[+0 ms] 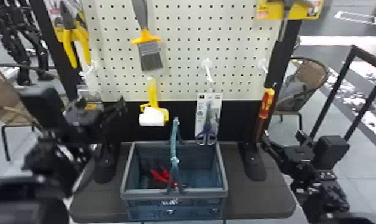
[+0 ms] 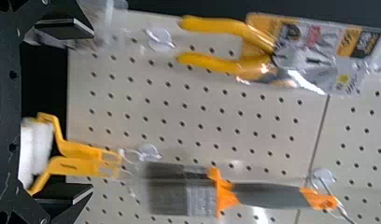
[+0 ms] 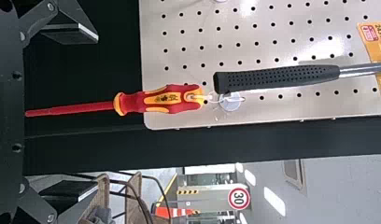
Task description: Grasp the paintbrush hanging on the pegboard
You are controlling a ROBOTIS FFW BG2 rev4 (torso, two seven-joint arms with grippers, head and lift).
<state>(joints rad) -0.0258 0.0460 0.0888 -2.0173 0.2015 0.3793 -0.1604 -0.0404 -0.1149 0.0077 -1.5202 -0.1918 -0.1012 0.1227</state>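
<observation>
The paintbrush (image 1: 148, 50) hangs bristles-down on the pegboard (image 1: 225, 44) at twelve o'clock. The left gripper (image 2: 91, 112), at nine o'clock, is spread wide, empty; the right gripper (image 3: 96, 111), at four o'clock, is likewise wide and empty.

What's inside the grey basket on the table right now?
Inside the grey plastic basket lies a red-handled tool, partly behind the upright teal handle. The near wall covers the floor's front; the tool's head is too dark to tell.
</observation>
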